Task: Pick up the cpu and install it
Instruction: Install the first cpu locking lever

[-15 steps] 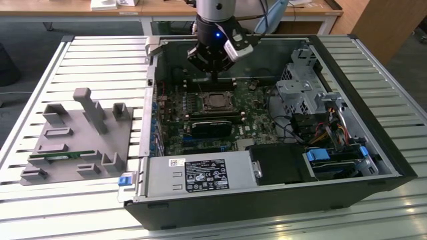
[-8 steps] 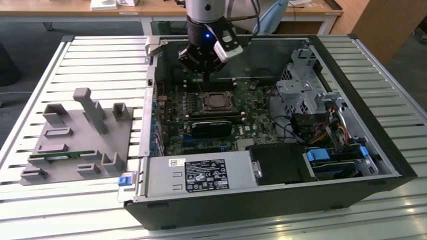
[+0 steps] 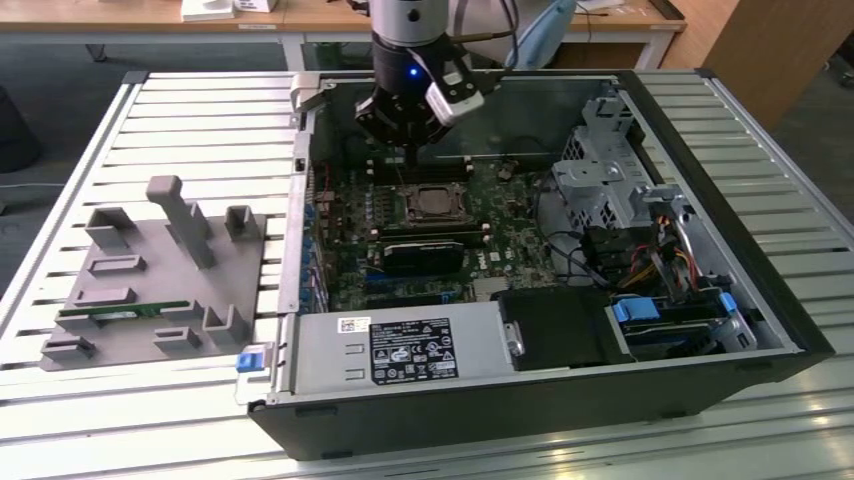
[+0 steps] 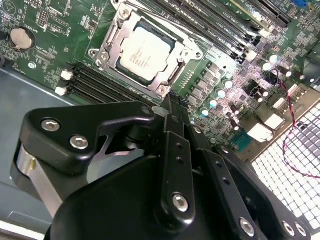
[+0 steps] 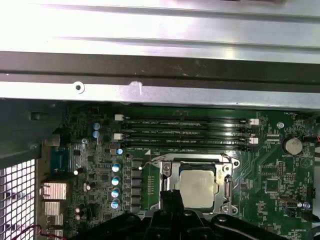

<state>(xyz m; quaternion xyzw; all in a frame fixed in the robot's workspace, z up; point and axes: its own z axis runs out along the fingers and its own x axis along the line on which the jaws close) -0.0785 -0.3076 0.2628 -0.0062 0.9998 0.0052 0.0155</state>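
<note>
We saw an open computer case (image 3: 747, 300) lying on a slatted metal table (image 3: 160, 110), its green motherboard (image 3: 347, 270) exposed. A grey power supply (image 3: 400, 350) sat at the case's near edge. On the exterior view's left, a grey holder tray (image 3: 147, 290) rested, with a green memory stick (image 3: 120, 313) lying in it.

Exterior view high over the open computer case (image 3: 534, 300); both wrist views close above its motherboard (image 4: 75, 30).
</note>
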